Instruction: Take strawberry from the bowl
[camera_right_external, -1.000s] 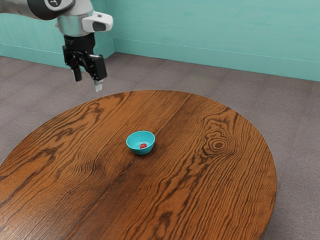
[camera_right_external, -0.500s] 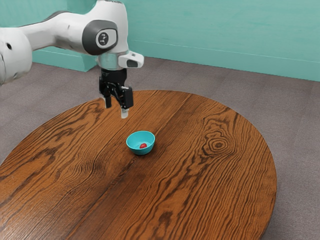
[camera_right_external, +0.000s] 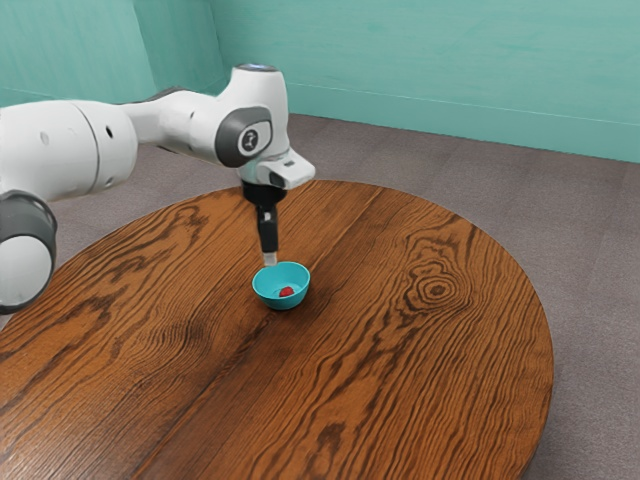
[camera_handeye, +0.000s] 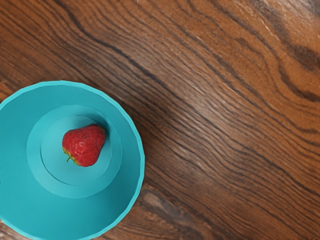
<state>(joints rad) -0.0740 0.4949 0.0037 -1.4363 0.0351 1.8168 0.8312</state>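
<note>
The gripper (camera_right_external: 270, 257) points down at the far rim of the turquoise bowl in the exterior view, seen edge-on, so whether it is open or shut cannot be told. The bowl (camera_right_external: 269, 298) stands upright on the table, and the red strawberry (camera_right_external: 287, 292) lies on its bottom. From above, in the wrist view, the bowl (camera_handeye: 126, 165) is partly cut off, with the strawberry (camera_handeye: 84, 145) near the centre of its floor, its green leafy end visible. The strawberry lies loose.
The round wooden table (camera_right_external: 420, 370) extends around the bowl on all sides. Its far edge lies behind the gripper, with grey floor (camera_right_external: 590, 260) and a teal wall (camera_right_external: 450, 80) beyond.
My hand has come down toward the bowl and toward the exterior view's right, turning so that the gripper is now seen edge-on. Bowl and strawberry have stayed put.
</note>
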